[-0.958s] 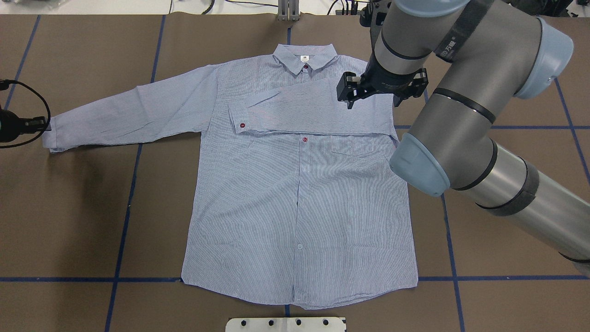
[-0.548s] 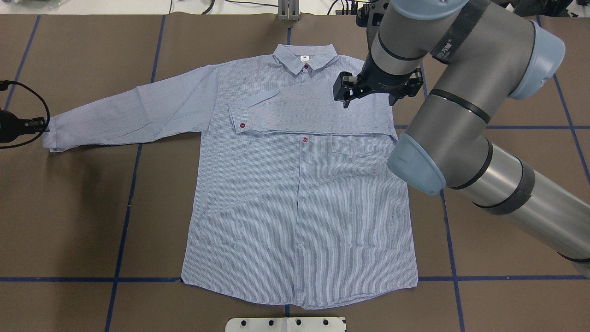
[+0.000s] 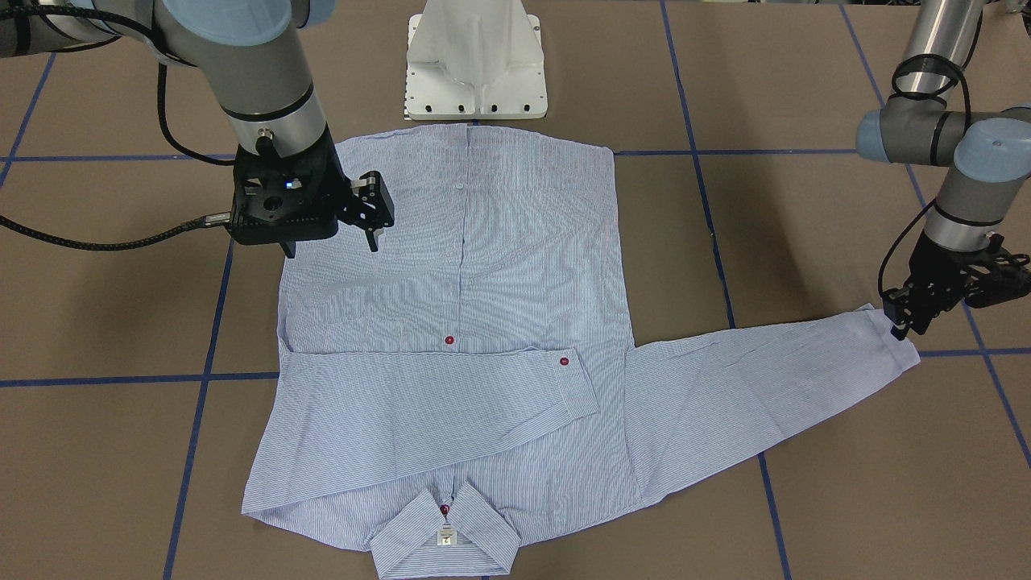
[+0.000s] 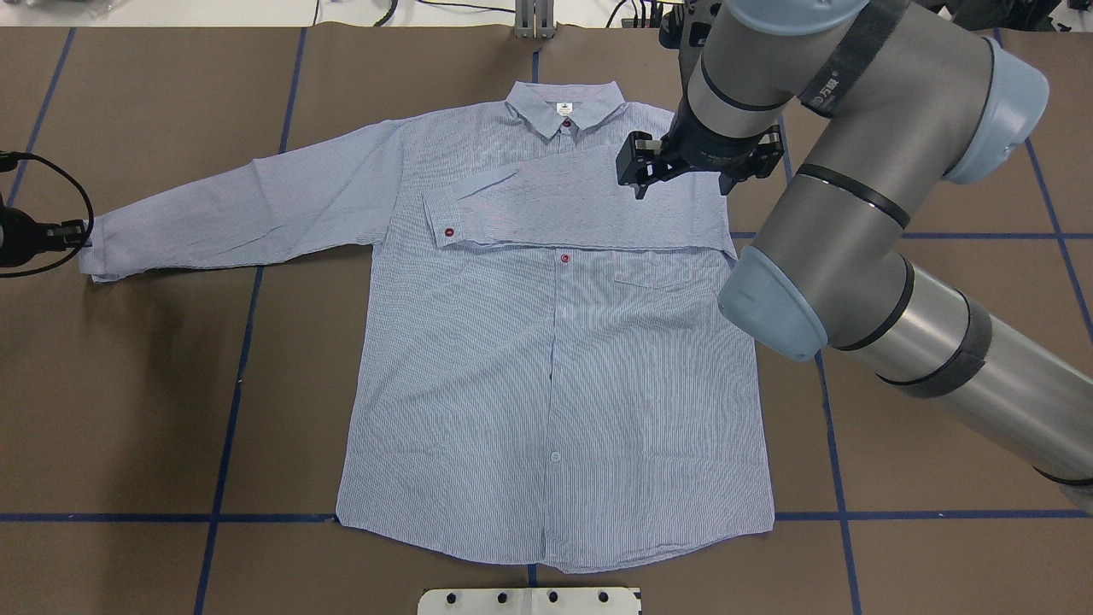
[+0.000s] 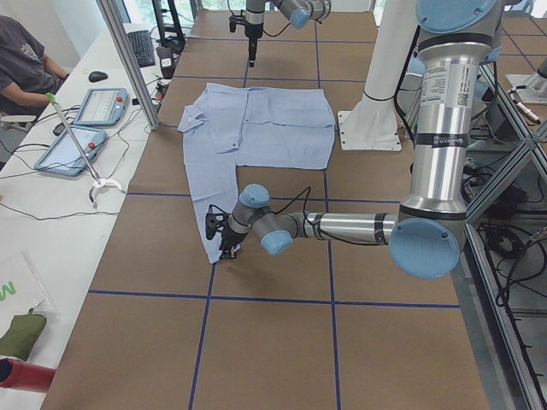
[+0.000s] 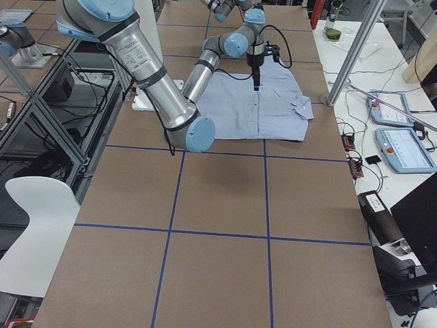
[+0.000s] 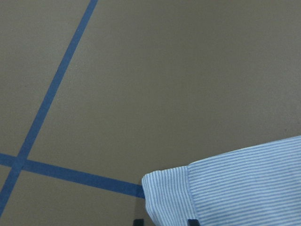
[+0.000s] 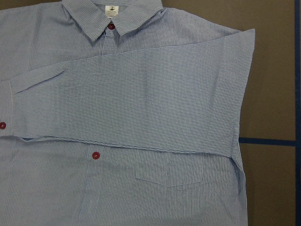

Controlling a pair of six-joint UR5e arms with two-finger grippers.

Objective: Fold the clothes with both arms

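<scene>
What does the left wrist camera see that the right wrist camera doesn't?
Only the left wrist view: the unfolded sleeve's cuff, lying beside a tape crossing. Only the right wrist view: the collar, white label, red buttons, chest pocket and the folded sleeve across the chest. Both: the striped shirt, the brown table and blue tape.

A brown table (image 4: 128,384) crossed by blue tape lines (image 4: 128,517) carries a striped shirt (image 4: 555,384) lying flat, front up, one sleeve (image 4: 581,201) folded across its chest, the other sleeve (image 4: 239,209) stretched sideways; a white base (image 3: 475,64) stands just beside the hem
</scene>
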